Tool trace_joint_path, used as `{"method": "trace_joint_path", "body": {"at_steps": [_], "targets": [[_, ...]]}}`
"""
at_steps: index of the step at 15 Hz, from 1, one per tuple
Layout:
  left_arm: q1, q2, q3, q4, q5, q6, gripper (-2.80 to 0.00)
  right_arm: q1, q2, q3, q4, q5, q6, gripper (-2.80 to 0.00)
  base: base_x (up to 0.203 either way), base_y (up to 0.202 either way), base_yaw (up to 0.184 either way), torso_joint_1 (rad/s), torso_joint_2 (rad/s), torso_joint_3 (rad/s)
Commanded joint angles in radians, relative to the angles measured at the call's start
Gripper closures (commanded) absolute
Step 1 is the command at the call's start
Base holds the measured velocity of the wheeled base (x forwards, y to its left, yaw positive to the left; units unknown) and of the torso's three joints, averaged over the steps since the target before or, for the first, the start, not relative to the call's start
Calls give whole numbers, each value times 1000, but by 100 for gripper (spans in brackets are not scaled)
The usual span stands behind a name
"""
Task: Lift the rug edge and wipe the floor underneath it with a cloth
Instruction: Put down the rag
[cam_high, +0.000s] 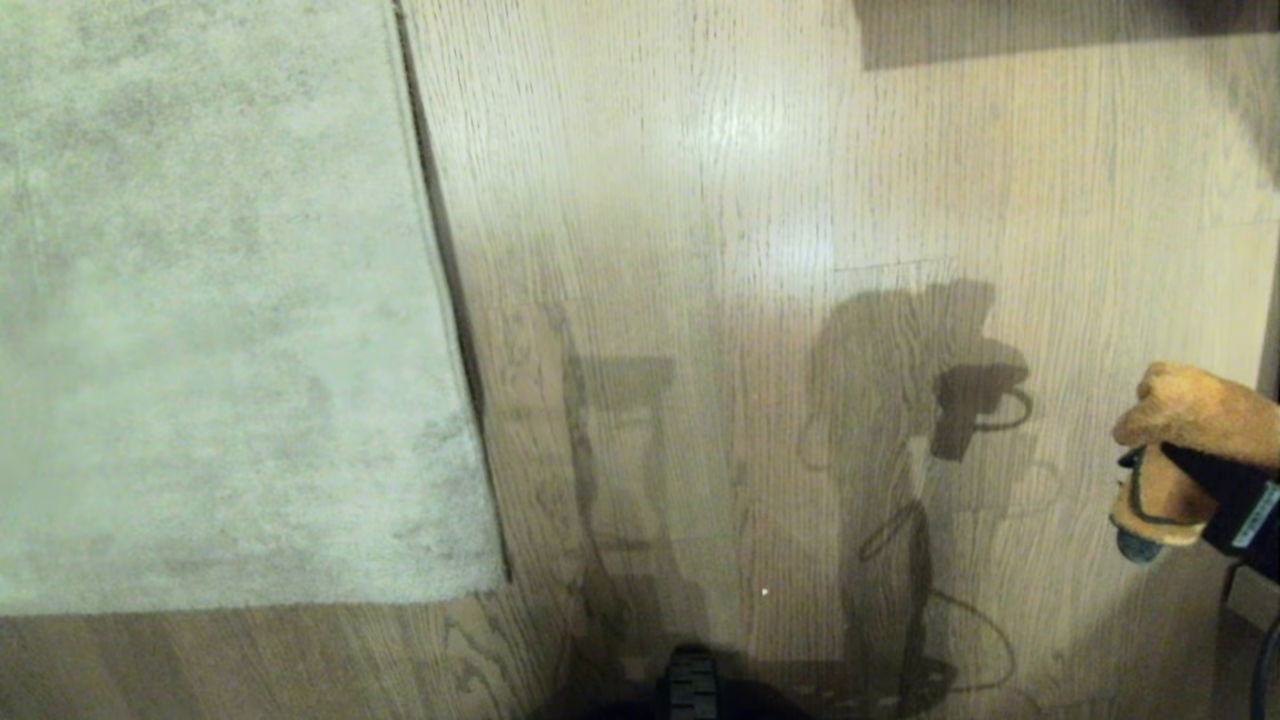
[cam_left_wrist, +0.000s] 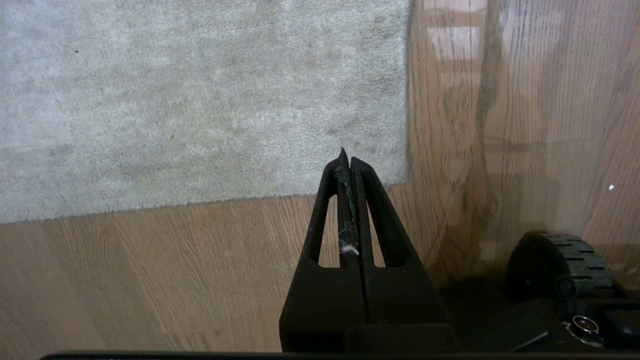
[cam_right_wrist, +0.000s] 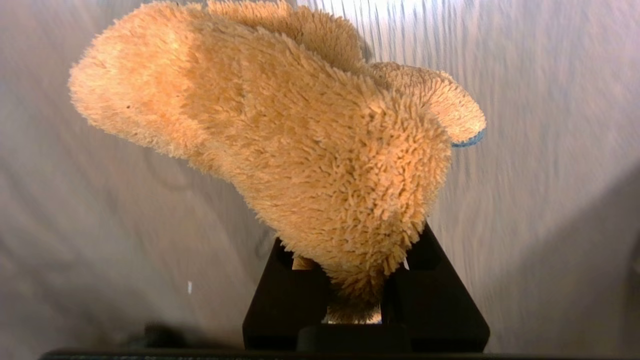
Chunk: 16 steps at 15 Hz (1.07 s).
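There is one rug, one cloth and two grippers. The rug edge (cam_high: 440, 290) lies flat on the floor (cam_high: 720, 200) at the left, and its corner is near. The right gripper (cam_high: 1165, 495), at the right, is clenched on the orange cloth (cam_high: 1190, 410) above bare wood planks. The left gripper (cam_left_wrist: 348, 165) is closed and empty over the rug corner.
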Motion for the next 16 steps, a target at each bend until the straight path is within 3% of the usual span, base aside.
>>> {"method": "trace_joint_path", "body": {"at_steps": [1,8,16], "targets": [[1,0,0,0,0,-1,0,-1,174,-44,-82,-2,3,0,0,0,0,0,0,0],[-1,0,0,0,0,-1,0,-1,366,-122,-180,-2,15,0,0,0,0,0,0,0],[0,0,0,0,0,-1,0,-1,431,-231,-189,-3,73,0,0,0,0,0,0,0]]}}
